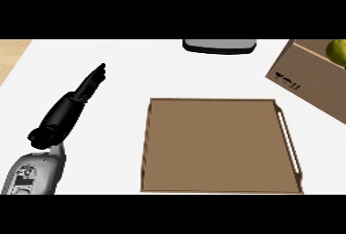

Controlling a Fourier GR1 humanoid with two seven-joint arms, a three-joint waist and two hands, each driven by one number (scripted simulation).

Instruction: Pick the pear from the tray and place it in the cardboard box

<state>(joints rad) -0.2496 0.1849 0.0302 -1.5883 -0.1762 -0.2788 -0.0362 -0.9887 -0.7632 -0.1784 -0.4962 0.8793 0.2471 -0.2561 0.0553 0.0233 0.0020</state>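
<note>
A brown tray (219, 146) lies on the white counter (135, 68) with nothing in it. The green pear (337, 49) already sits inside the cardboard box (307, 82), up and right of the tray, so the task looks done. Left of the tray, the left hand (84, 89) rests open, fingers straight, holding nothing. The right hand is out of view.

tray (216, 146): matt brown wood | box (307, 77): matt cardboard | counter (135, 68): smooth white | left hand (71, 109): glossy black
</note>
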